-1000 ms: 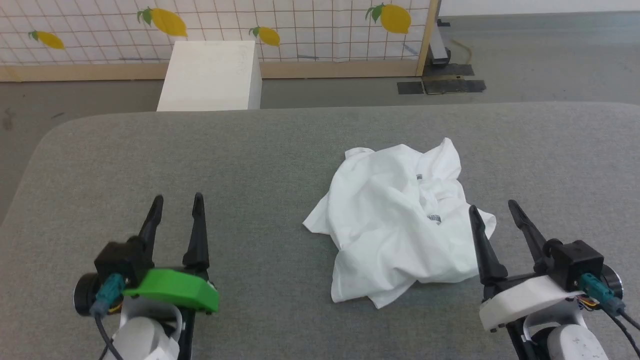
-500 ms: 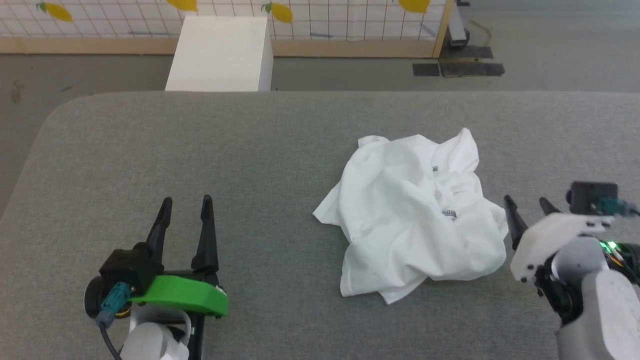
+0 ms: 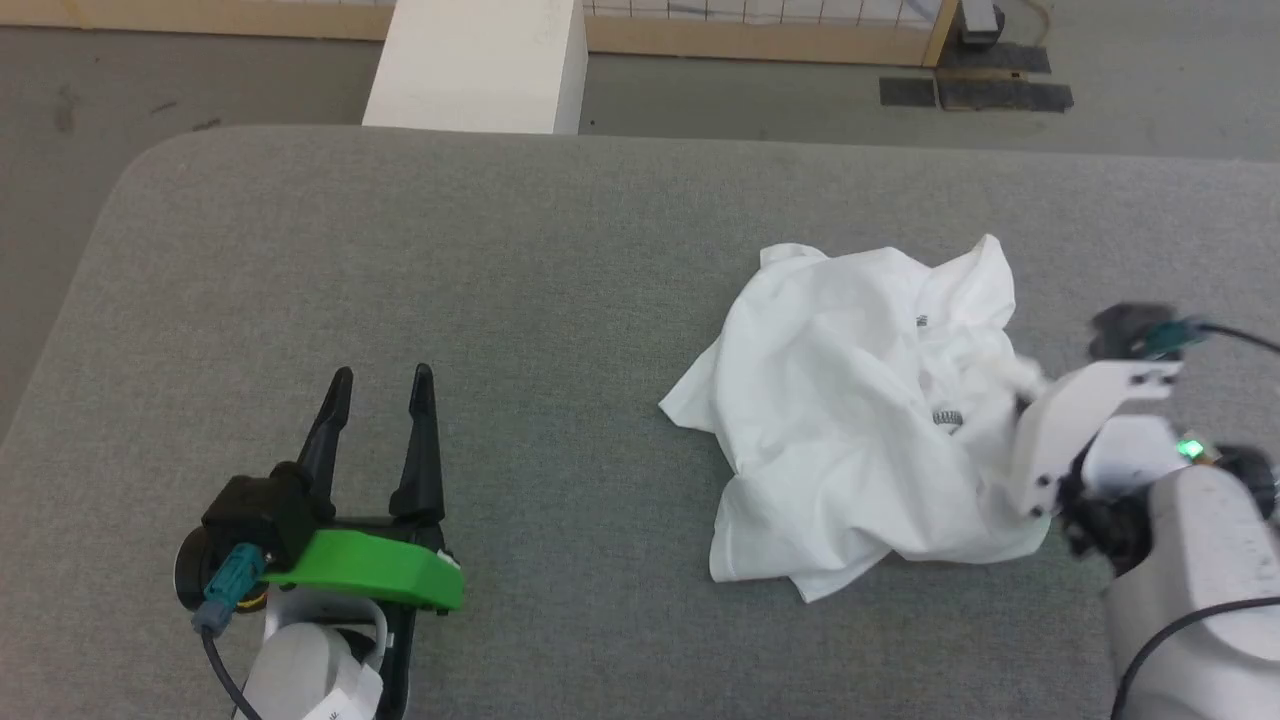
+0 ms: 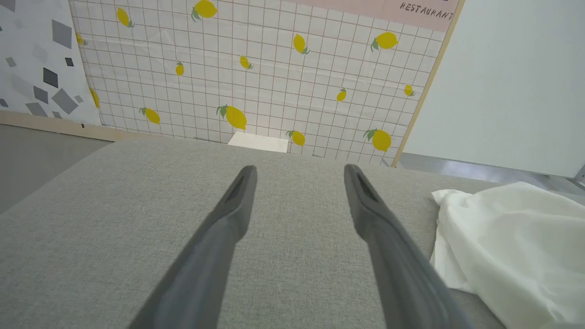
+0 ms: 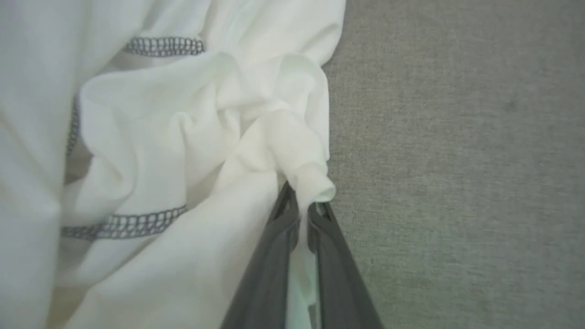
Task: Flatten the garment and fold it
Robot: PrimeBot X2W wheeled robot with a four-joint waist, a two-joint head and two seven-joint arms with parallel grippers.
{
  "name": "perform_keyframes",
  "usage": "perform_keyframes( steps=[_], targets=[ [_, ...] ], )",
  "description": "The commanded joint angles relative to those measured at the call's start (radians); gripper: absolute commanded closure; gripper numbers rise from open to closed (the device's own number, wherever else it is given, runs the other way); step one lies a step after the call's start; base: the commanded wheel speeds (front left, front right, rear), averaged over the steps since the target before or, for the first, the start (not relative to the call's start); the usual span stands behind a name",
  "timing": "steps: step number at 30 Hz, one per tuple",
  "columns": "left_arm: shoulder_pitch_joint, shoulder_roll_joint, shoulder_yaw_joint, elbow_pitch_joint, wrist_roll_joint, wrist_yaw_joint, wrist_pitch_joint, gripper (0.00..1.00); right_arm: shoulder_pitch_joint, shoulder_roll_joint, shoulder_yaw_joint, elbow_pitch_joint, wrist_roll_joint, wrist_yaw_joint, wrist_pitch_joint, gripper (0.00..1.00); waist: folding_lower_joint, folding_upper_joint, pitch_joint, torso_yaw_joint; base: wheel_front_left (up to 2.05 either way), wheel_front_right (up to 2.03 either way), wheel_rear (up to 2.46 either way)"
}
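Note:
The garment [image 3: 860, 420], a white T-shirt with grey zigzag stitching, lies crumpled right of centre on the grey padded table [image 3: 500, 280]. My right gripper [image 3: 1020, 385] has come in at the shirt's right edge. In the right wrist view the garment [image 5: 160, 151] bunches at the right gripper [image 5: 301, 208], whose two dark fingers are shut on a pinched fold of cloth. My left gripper [image 3: 380, 385] rests open near the lower left, well apart from the shirt. In the left wrist view the left gripper [image 4: 299, 171] has nothing between its fingers, and the garment [image 4: 512, 246] lies to the right.
A rigid white box [image 3: 480, 65] stands on the floor beyond the table's far edge. A wooden-framed partition [image 3: 800, 35] with lemon-print tiles runs behind it. Bare grey table surface stretches across the left half and along the front edge.
The head camera has tilted down. My right gripper moved up to the shirt's right edge and shut on a fold. The left gripper stayed open in place.

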Motion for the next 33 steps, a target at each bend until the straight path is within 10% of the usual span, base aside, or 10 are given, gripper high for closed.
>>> perform_keyframes(
  steps=[1, 7, 14, 15, 16, 25, 33],
  targets=[
    [-0.004, -0.006, 0.005, 0.004, 0.006, -0.007, -0.004, 0.00, 0.007, -0.007, -0.024, -0.048, -0.019, -0.002, -0.059, 1.00, -0.0001, 0.0000, -0.017, 0.000, 0.00, 0.00, 0.00],
    [0.021, -0.009, 0.017, 0.013, 0.014, -0.013, -0.005, 0.00, 0.077, -0.004, -0.157, -0.297, -0.052, -0.002, -0.215, 1.00, -0.0001, 0.0000, -0.068, -0.020, 0.00, 0.00, 0.00],
    [0.035, -0.010, 0.013, 0.012, 0.014, -0.017, -0.005, 0.00, 0.249, -0.002, -0.390, -0.405, -0.063, -0.002, -0.090, 1.00, -0.0001, 0.0000, -0.086, -0.037, 0.00, 0.00, 0.00],
    [0.035, -0.010, 0.011, 0.012, 0.014, -0.018, -0.005, 0.00, 0.273, -0.002, -0.394, -0.401, -0.061, -0.002, -0.062, 0.76, -0.0001, 0.0000, -0.086, -0.037, 0.00, 0.00, 0.00],
    [0.035, -0.010, 0.010, 0.012, 0.014, -0.019, -0.005, 0.00, 0.296, -0.002, -0.396, -0.401, -0.057, -0.002, -0.048, 0.00, -0.0001, 0.0000, -0.084, -0.038, 0.00, 0.00, 0.00],
    [0.018, -0.011, 0.010, 0.003, 0.011, -0.019, -0.005, 0.00, 0.259, -0.002, -0.204, -0.417, 0.161, -0.002, -0.206, 0.00, -0.0001, 0.0000, -0.053, -0.042, 0.00, 0.00, 0.00],
    [-0.021, -0.011, -0.004, -0.006, 0.010, -0.019, -0.005, 0.00, 0.054, -0.002, -0.073, -0.274, 0.057, -0.002, -0.072, 0.00, -0.0001, 0.0000, 0.006, -0.022, 0.00, 0.00, 0.00]
  ],
)
